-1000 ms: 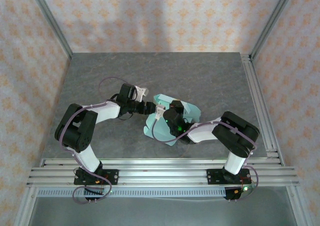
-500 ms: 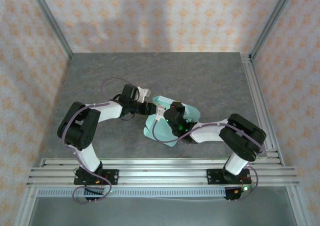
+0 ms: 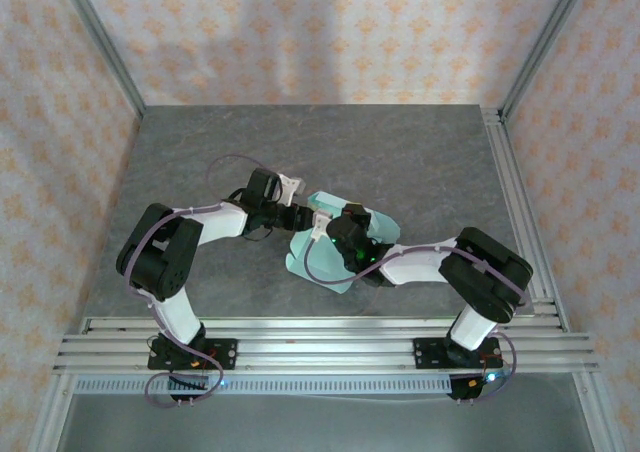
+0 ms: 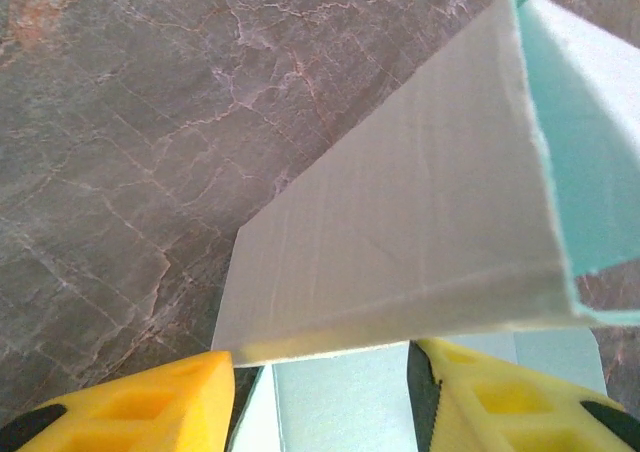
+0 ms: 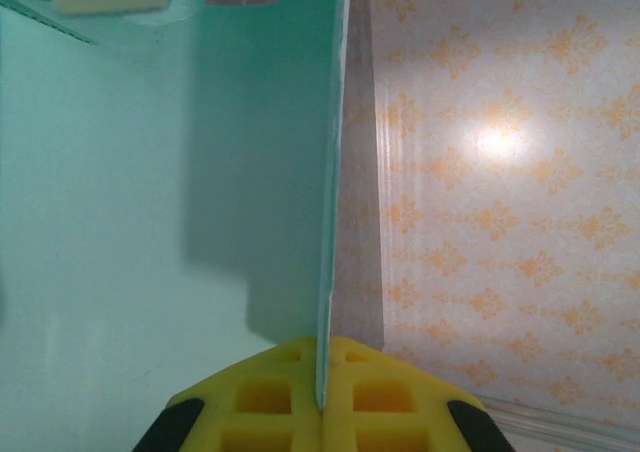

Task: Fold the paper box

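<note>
The paper box is a pale mint card sheet, partly folded up, lying at the middle of the grey table. My left gripper reaches in at its left edge. In the left wrist view the yellow fingers stand apart astride a pale panel, with a grey-white flap raised just ahead of my left gripper. A dark gap shows beside the left finger. My right gripper is over the sheet's middle. In the right wrist view, my right gripper is shut on the thin edge of an upright mint wall.
The grey stone-look table stretches behind and to both sides of the box. Aluminium rails run along the right edge and the front edge. Patterned walls enclose the back and sides.
My left gripper has slid a little to the right, onto the box's left edge, and its jaws have narrowed. The right arm's elbow has shifted slightly, its gripper still clamped on the card.
</note>
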### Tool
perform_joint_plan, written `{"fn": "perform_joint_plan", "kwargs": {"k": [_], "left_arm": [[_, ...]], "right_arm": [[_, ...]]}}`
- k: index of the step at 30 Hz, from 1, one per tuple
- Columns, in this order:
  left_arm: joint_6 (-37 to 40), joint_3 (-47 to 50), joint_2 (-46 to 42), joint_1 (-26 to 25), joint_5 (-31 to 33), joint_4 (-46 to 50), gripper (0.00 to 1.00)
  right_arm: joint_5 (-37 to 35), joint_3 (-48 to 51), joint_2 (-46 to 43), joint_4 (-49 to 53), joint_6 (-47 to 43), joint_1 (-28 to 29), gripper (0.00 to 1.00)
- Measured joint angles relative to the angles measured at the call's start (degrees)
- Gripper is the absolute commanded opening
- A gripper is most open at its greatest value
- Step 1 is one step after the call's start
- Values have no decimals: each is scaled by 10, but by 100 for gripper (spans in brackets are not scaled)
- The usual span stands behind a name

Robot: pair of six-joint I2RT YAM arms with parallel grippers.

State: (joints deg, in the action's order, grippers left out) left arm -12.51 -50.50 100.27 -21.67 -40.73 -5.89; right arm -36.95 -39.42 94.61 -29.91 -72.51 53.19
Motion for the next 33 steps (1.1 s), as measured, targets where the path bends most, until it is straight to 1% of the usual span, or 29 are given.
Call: {"fn": "perform_joint_plan", "kwargs": {"k": [10,22,26,27,28,33], "left_arm": [[32,6,-4,0,-13,-1,51],[72,8,-4,0,-35,-19,55],[96,15,-4,1,-44,-38,53],[99,18,-4,1,-47,-43,50],[103,20,-4,2,-52,-48,49],[125,24,-3,3,-64,-62,50]], "right_arm": [[14,-3,-5,22,14,-12,0],[28,-10,-11,61,33,-16,0],[37,-10,-14,70,36,-20,0],[39,-10,-16,71,37,-20,0],[42,-10,-17,73,37,-21,0],[57,-10,-26,87,37,-27,0]]}}
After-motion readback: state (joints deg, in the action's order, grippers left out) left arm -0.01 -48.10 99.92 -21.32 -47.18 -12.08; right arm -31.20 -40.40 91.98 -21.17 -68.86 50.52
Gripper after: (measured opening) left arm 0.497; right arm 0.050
